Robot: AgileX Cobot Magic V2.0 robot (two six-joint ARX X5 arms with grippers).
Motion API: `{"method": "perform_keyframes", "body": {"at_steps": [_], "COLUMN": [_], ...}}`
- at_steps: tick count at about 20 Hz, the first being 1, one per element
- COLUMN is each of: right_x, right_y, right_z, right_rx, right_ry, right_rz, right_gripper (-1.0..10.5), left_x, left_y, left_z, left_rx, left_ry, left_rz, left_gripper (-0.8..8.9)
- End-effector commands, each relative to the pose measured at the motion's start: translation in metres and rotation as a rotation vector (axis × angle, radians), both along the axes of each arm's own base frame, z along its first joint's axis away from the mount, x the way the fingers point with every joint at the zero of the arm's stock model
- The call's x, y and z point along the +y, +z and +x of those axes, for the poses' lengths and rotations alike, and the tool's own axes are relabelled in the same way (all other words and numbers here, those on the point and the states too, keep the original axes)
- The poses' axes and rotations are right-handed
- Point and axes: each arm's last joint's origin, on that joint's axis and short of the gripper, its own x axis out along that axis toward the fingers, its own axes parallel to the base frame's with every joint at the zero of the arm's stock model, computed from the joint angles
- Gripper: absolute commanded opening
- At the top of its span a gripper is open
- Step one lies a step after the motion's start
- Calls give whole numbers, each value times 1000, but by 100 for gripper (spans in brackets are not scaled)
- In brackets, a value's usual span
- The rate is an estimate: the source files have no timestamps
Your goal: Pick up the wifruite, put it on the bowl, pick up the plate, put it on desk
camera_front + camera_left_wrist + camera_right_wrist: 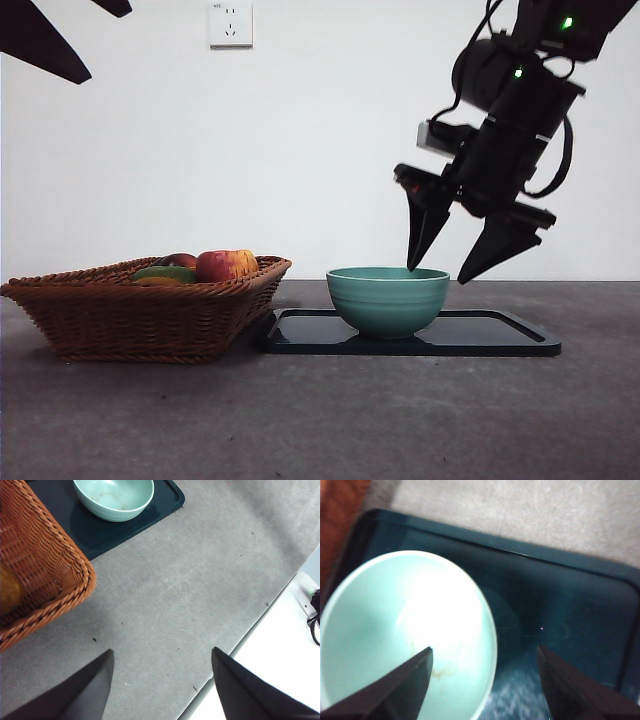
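The teal-green bowl (pixel 388 300) (pixel 114 497) (pixel 395 630) stands empty on the dark rectangular plate (pixel 500 335) (pixel 100 530) (pixel 560 605), which lies on the desk (pixel 320 420). My right gripper (pixel 436 275) (pixel 484 649) hangs open just above the bowl's right rim, one jaw over the inside and the other over the plate. Fruit lies in the wicker basket (pixel 140 315): a red-yellow apple (pixel 225 265) and a green piece (pixel 165 272). Which one is the wifruite I cannot tell. My left gripper (pixel 162 651) is open and empty, high above bare desk.
The basket (pixel 40 580) sits just left of the plate, almost touching it. The left arm (pixel 40 45) shows as a black tip at the top left corner. The desk's edge (pixel 235 645) runs near the left gripper. A wall socket (pixel 230 22) is behind.
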Motion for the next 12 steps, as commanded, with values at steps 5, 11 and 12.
{"method": "perform_keyframes", "body": {"at_steps": [5,11,12], "right_x": [6,6,6], "right_y": [-15,-11,-7], "right_z": [11,12,11], "right_rx": [-3,-27,-37], "right_ry": [10,9,9], "right_rz": [-11,-3,0], "right_gripper": [117,10,10], "left_x": [-2,-2,-2], "left_y": [2,2,2], "left_z": [1,1,1], "left_rx": [-19,-20,-20], "left_ry": [-23,-24,-24], "left_rz": [1,1,1], "left_gripper": [309,309,309]}}
